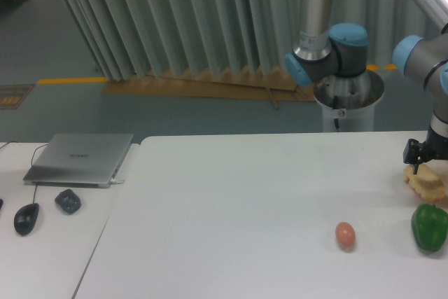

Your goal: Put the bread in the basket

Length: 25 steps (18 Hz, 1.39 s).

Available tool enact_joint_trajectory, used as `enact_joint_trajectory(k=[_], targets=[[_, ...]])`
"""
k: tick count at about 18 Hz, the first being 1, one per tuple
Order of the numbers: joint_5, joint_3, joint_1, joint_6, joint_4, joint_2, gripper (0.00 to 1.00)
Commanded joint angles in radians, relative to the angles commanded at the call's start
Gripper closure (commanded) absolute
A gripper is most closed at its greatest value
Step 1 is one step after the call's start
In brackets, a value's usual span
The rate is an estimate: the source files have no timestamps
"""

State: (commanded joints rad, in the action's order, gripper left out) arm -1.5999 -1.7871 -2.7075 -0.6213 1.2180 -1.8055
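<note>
Two neighbours near bread [428, 184], green pepper [429, 227] just below, egg [345, 235] left, gripper [428, 162] above, grip unclear.

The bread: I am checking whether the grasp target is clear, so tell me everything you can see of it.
The bread is a pale yellow-tan, oblong, rough-looking piece lying on the white table at the far right edge of the view, just behind the green pepper. The gripper stands right above it at its upper edge; whether the fingers grip it or only touch it, or do neither, cannot be told. Part of it may be cut off by the frame edge.
</note>
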Motion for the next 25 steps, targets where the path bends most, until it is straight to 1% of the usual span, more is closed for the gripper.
enact_joint_trajectory(k=[5, 9, 22, 23, 24, 25], targets=[[-0.002, -0.003, 0.005, 0.000, -0.002, -0.002, 0.00], [-0.006, -0.005, 0.029, 0.002, -0.011, -0.031, 0.00], [-0.044, -0.009, 0.032, -0.003, -0.014, -0.044, 0.00], [-0.048, -0.008, 0.032, -0.005, -0.014, -0.043, 0.21], [-0.046, -0.009, 0.032, -0.003, -0.014, -0.043, 0.33], [-0.046, -0.009, 0.034, -0.005, -0.012, -0.043, 0.39]])
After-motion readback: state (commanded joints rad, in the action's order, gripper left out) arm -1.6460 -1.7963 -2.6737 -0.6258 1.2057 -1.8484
